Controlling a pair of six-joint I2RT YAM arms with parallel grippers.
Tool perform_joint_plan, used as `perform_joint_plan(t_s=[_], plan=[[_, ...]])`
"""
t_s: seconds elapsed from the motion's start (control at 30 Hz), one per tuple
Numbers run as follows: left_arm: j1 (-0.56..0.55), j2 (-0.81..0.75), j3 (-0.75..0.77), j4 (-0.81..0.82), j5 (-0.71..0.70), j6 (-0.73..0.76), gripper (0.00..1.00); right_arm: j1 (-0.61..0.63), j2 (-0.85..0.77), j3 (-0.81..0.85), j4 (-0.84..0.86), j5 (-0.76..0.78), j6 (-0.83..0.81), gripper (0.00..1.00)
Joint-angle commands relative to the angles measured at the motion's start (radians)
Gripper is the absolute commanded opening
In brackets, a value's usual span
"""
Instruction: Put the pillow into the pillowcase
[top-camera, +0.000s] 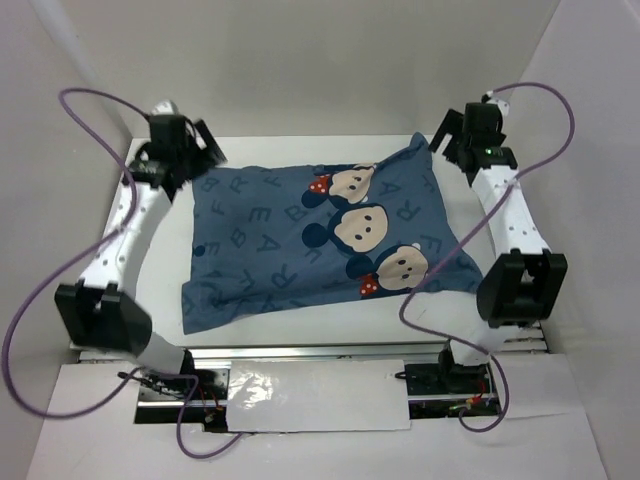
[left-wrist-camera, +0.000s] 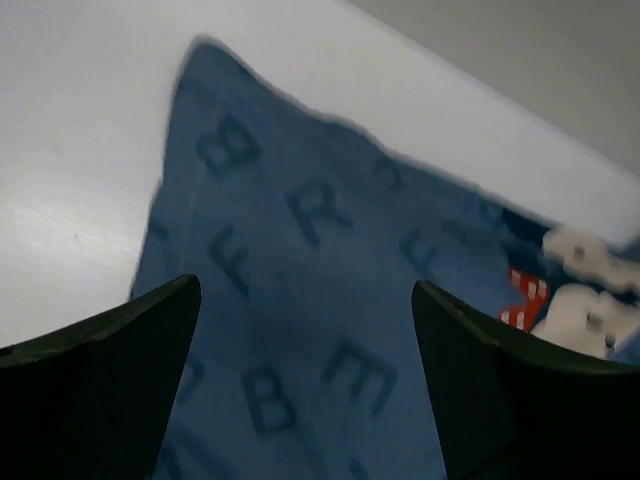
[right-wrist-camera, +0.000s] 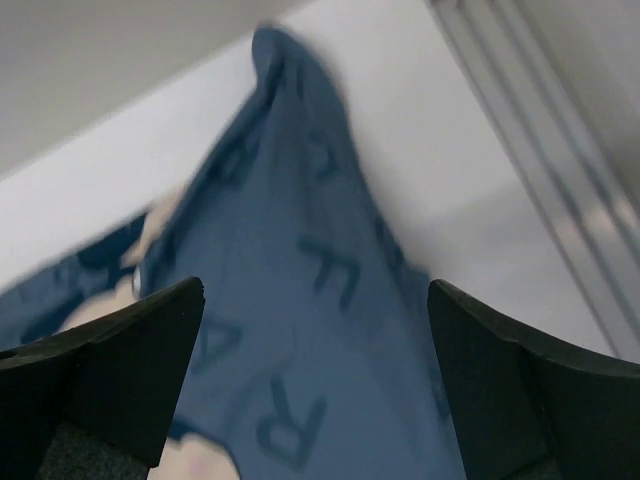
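Note:
The blue pillowcase, printed with letters and three mouse faces, lies plump and flat across the table. The white pillow is hidden; no part of it shows. My left gripper is open and empty above the pillowcase's far left corner, which shows in the left wrist view. My right gripper is open and empty above the raised far right corner, which shows in the right wrist view.
The white table is bounded by white walls at the back and sides. A metal rail runs along the table's near edge. Purple cables loop beside both arms.

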Motion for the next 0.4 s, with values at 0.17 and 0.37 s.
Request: perform_joint_plan(t_s=[0.17,0.37], plan=[[-0.266,-0.516,-0.561,-0.018,-0.171,-0.179,1.00,0.068,-0.454,-0.518,0.126,-0.061,0.008,1.00],[-0.349,-0.534,-0.504,-0.117,-0.229,-0.179,1.00,0.079,-0.658,-0.701,0.194,-0.106,0.031,1.00]])
